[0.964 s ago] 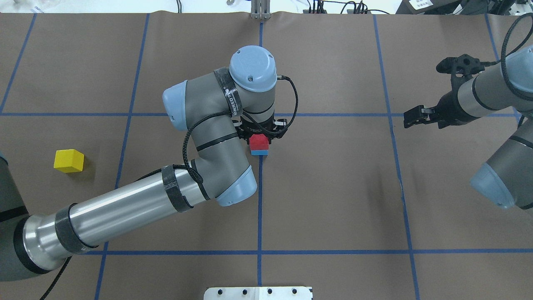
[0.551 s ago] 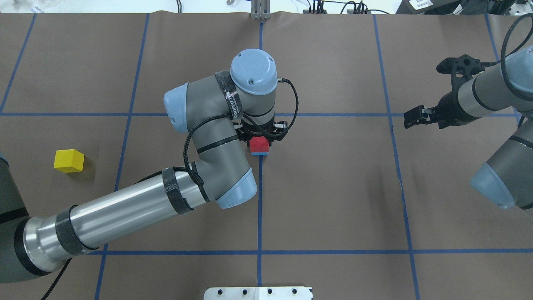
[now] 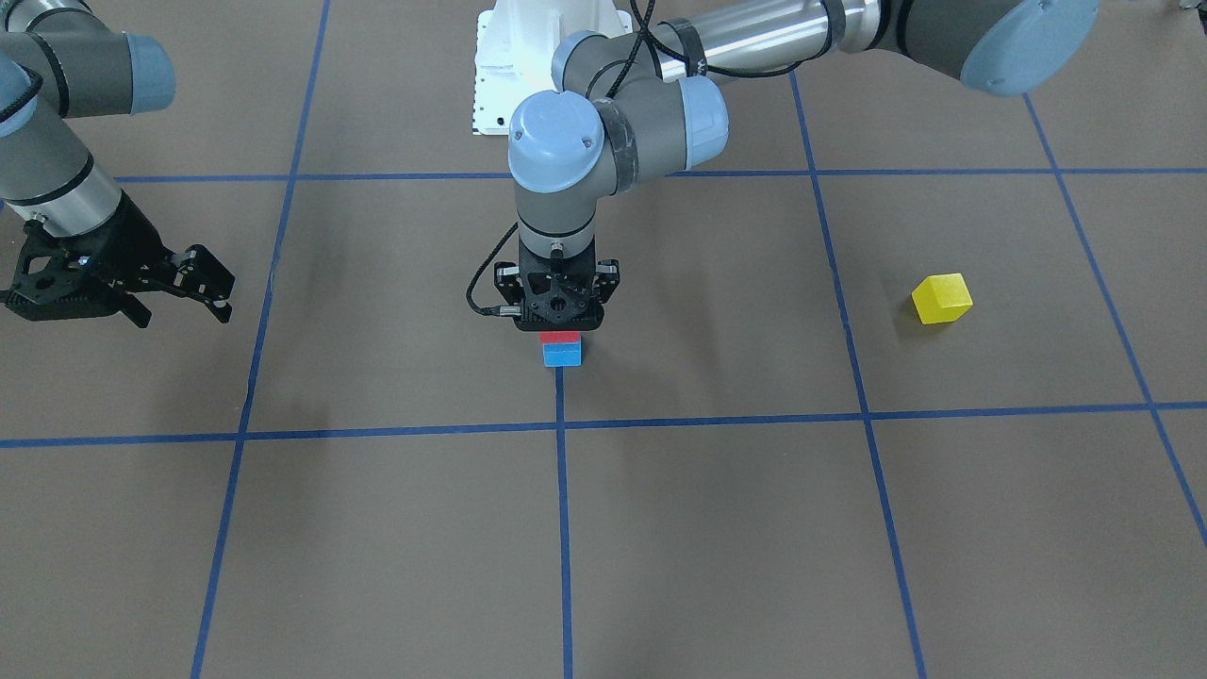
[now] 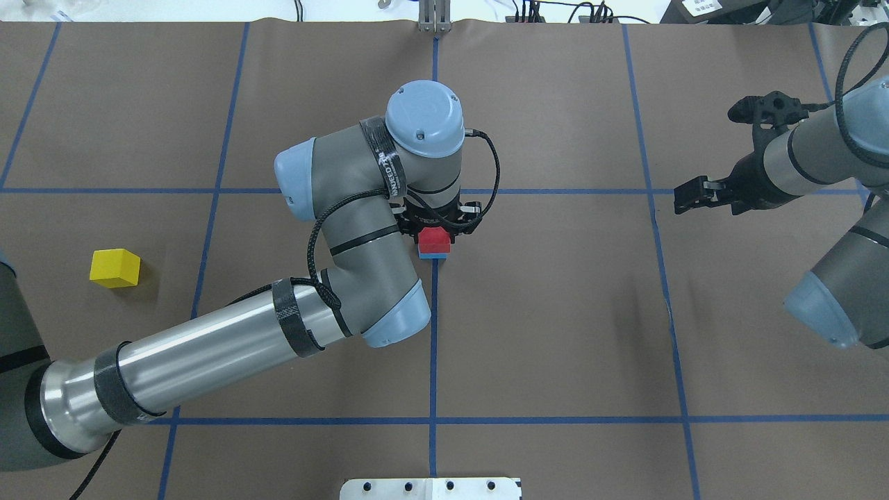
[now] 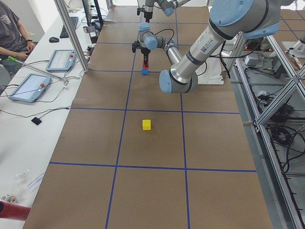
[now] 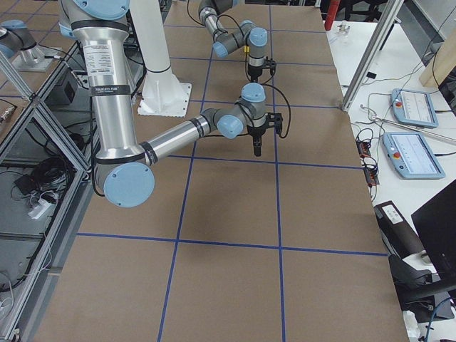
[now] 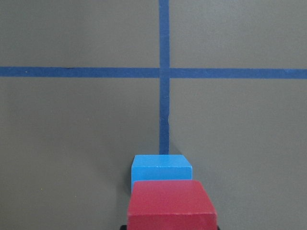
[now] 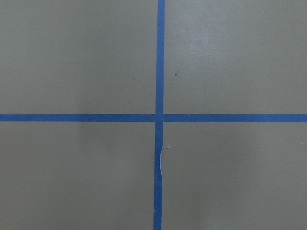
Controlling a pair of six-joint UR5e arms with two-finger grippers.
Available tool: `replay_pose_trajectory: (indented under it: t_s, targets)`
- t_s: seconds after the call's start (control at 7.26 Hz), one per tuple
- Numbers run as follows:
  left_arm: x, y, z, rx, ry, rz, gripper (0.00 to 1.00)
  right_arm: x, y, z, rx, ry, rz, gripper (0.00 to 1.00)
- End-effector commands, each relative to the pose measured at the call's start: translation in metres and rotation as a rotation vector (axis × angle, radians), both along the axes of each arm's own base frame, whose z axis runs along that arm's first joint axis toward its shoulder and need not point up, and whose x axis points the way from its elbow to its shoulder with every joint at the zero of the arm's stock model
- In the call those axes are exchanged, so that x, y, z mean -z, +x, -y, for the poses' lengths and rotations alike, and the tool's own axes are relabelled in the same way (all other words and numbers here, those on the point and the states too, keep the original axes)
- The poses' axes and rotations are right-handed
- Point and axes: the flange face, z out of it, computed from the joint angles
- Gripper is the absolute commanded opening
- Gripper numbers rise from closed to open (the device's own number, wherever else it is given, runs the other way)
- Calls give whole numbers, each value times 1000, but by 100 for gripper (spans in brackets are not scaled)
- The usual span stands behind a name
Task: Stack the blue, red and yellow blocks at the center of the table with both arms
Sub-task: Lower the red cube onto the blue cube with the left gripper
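At the table's centre the blue block sits beside a tape crossing. The red block is directly over it, touching or nearly touching, and my left gripper is shut on the red block, pointing straight down. From the front, only a thin red block strip shows between the left gripper and the blue block. The left wrist view has the red block close up above the blue block. The yellow block lies alone far left. My right gripper hovers open and empty at far right.
The white pedestal base stands at the near table edge. A person sits at a side bench with tablets beyond the table's far edge. A metal post rises there. Cables run along the far edge.
The left gripper has lowered slightly with the red block, so less of the blue block shows beneath it. The right arm and the yellow block have not moved.
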Motion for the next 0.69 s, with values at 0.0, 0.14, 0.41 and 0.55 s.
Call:
replay_pose_trajectory:
  t_s: [0.0,0.14,0.41,0.55]
  targets:
    - [-2,0,0,-2,2,0,43,0,0,0,0,0,0,100]
    - [-2,0,0,-2,2,0,44,0,0,0,0,1,1,100]
    - [-3,1,1,-1,3,1,48,-1,0,0,0,0,0,100]
    - [-3,1,1,-1,3,1,51,-1,0,0,-1,-1,-2,100]
